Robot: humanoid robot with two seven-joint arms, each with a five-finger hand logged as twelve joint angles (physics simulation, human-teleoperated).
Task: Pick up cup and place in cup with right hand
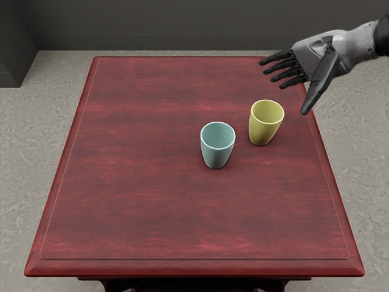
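Head view: a pale blue cup (217, 157) and a yellow cup (264, 131) stand upright on a dark red wooden surface (140, 194), near each other but apart, below a robot's outstretched right hand (313, 53). The yellow cup, set to the right and farther back, is the closer of the two to the hand. The open mouths of both face up, showing smooth inner walls, the blue one shaded on the inside; each cup stands on the surface by itself, neither nested in the other.

The outer back of each cup is hidden from this angle. The black section past the gray wrist is cut off by the right edge of the frame, and the far right corner of the surface lies behind the hand. The dark underframe of the table is cropped along the bottom. Pale, mottled floor (30, 158) runs around the furniture to a dark gray wall (182, 24).

The black fingers (278, 57) are spread and extended toward the left, with narrow gaps between them, while the thumb (320, 84) angles downward, well away from the rest. The hand is empty, apart from both cups, with the thumb tip near the yellow one.
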